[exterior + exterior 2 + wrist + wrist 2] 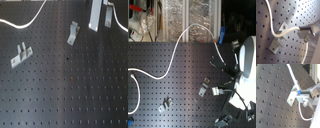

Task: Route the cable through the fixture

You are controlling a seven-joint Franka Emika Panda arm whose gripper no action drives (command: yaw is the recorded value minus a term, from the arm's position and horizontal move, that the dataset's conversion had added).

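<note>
- The gripper (302,33) pinches the cable (286,31) between pressed-together fingers, right at a bracket (278,41) on the pegboard (303,10).
- In the first wrist view the cable is held above that bracket, not touching it (it isn't in the slot yet).
- In the second exterior view the cable (175,50) arcs across the board back to the second exterior view's left.
- Looks like the threading step: next, ease the cord down into the slot, keeping tension gentle.
</note>
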